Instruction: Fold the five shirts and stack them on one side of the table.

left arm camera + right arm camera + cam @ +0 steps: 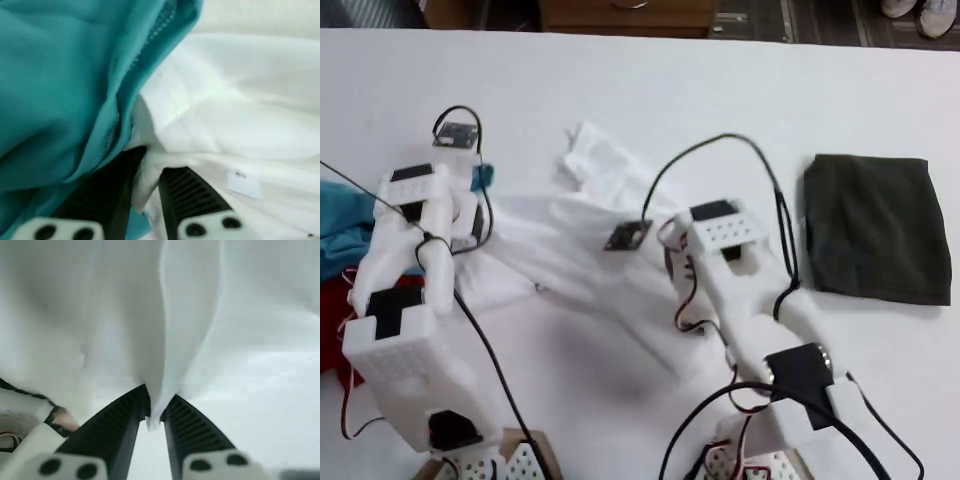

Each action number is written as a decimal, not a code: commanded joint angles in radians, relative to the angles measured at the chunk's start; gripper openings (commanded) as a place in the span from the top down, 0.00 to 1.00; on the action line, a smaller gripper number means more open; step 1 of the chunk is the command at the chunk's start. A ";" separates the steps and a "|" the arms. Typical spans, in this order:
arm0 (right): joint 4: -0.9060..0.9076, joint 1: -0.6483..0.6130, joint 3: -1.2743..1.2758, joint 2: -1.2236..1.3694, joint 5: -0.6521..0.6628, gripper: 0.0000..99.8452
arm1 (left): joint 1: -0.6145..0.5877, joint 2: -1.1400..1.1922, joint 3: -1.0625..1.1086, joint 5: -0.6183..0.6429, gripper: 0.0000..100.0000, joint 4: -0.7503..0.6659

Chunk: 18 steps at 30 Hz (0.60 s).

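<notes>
A white shirt [582, 240] lies spread and wrinkled across the middle of the white table. My left gripper [149, 172] is shut on a fold of the white shirt [225, 110] at its left edge, right beside a teal shirt [65, 80]. My right gripper [156, 412] is shut on a ridge of the white shirt [150, 330] near its right side. In the high view the left arm [415, 250] stands over the teal shirt [345, 220] and a red shirt [335, 300]. A dark folded shirt [870, 225] lies flat at the right.
The teal and red shirts are bunched at the table's left edge. Black cables loop over the table from both arms, one [720, 150] arching above the white shirt. Arm bases [510, 460] sit at the front edge. Bare table [720, 80] runs along the back.
</notes>
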 commanded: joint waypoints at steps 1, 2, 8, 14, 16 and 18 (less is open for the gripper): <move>-0.016 0.039 -0.201 0.005 0.003 0.98 | -0.026 0.005 -0.030 0.005 0.98 -0.034; -0.042 0.059 -0.258 0.005 0.003 0.98 | -0.026 0.005 -0.030 0.005 0.98 -0.034; -0.268 0.124 -0.391 0.021 0.003 0.98 | -0.026 0.005 -0.030 0.005 0.98 -0.034; -0.236 0.113 -0.390 0.114 0.003 0.97 | -0.026 0.006 -0.030 0.005 0.98 -0.034; -0.168 0.099 -0.393 0.128 0.003 0.94 | -0.026 0.006 -0.030 0.005 0.98 -0.034; -0.088 0.077 -0.394 0.128 0.003 0.85 | -0.026 0.015 -0.035 0.005 0.98 -0.034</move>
